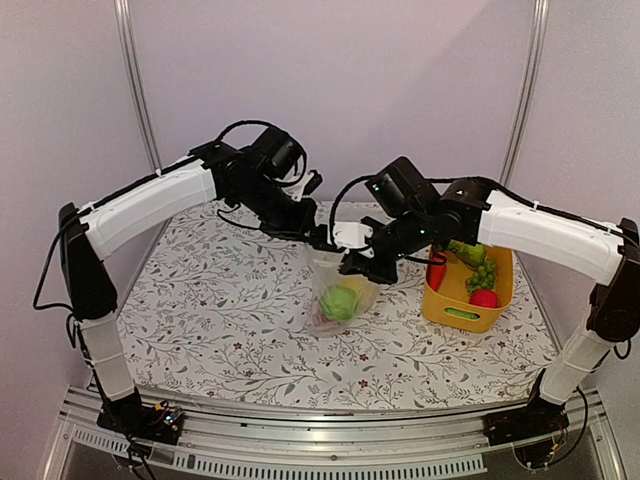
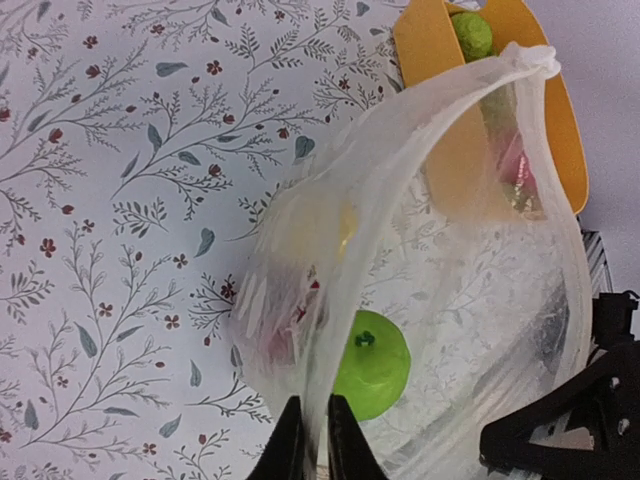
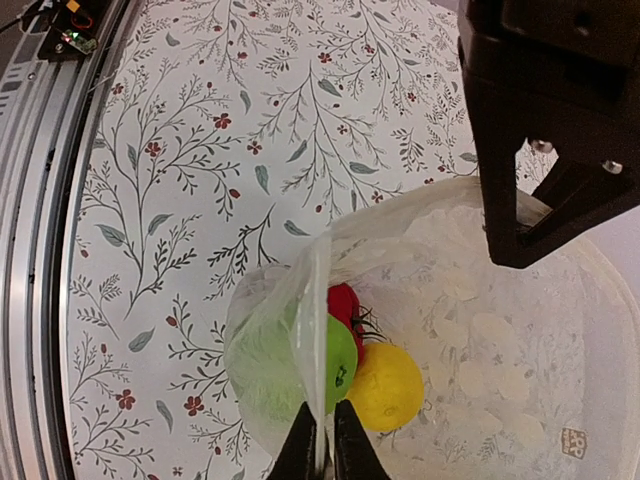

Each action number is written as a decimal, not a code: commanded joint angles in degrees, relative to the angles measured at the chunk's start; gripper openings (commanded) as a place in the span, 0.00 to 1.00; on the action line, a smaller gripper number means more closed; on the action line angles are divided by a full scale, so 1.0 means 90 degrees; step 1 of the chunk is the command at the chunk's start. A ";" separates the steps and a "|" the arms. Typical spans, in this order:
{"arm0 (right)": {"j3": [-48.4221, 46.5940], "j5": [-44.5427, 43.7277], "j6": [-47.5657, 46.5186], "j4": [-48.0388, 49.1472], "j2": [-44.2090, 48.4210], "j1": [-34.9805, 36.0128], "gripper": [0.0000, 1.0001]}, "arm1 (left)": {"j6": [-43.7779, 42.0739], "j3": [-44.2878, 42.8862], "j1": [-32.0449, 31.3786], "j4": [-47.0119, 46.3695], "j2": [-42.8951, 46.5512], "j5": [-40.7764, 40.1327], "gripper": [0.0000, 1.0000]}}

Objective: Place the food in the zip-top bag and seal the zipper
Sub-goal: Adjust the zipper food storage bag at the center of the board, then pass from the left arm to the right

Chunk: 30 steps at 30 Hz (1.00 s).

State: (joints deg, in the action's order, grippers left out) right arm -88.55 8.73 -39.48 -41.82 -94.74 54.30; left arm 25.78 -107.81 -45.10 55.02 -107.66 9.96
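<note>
The zip-top bag (image 1: 338, 285) hangs over the table between my two grippers, its mouth spread open. Inside lie a green apple (image 3: 338, 362), a yellow lemon (image 3: 388, 388) and a red fruit (image 3: 343, 300). My left gripper (image 2: 317, 440) is shut on one edge of the bag's mouth (image 2: 320, 330), and the apple (image 2: 375, 365) shows through the plastic beside it. On the opposite edge, my right gripper (image 3: 325, 445) is shut on the zipper strip (image 3: 318, 300). In the top view the left gripper (image 1: 322, 238) and right gripper (image 1: 352, 262) sit close together above the bag.
A yellow bin (image 1: 455, 312) stands right of the bag, holding green grapes (image 1: 483, 275), a red fruit (image 1: 484, 298), a carrot (image 1: 436, 272) and a green fruit (image 1: 466, 252). The floral tablecloth (image 1: 220, 300) covers the table. Metal rails run along the near edge (image 1: 320, 445).
</note>
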 commanded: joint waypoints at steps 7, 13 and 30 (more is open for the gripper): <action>-0.0548 0.0401 0.0275 -0.0393 0.0292 0.0004 0.36 | -0.0558 -0.0418 -0.0045 -0.0024 -0.0254 0.0022 0.03; -0.0479 0.1269 0.0572 -0.0571 0.1001 -0.1215 0.50 | -0.0883 -0.0550 -0.0025 -0.0143 -0.0364 0.0004 0.07; 0.1929 0.0921 0.1168 0.0251 0.2214 -0.3973 0.51 | -0.1014 -0.0414 -0.0267 0.0099 -0.0318 -0.0316 0.14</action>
State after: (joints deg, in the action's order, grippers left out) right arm -72.93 20.05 -29.54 -42.37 -77.73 18.57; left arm 17.85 -111.68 -45.87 55.31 -110.48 8.32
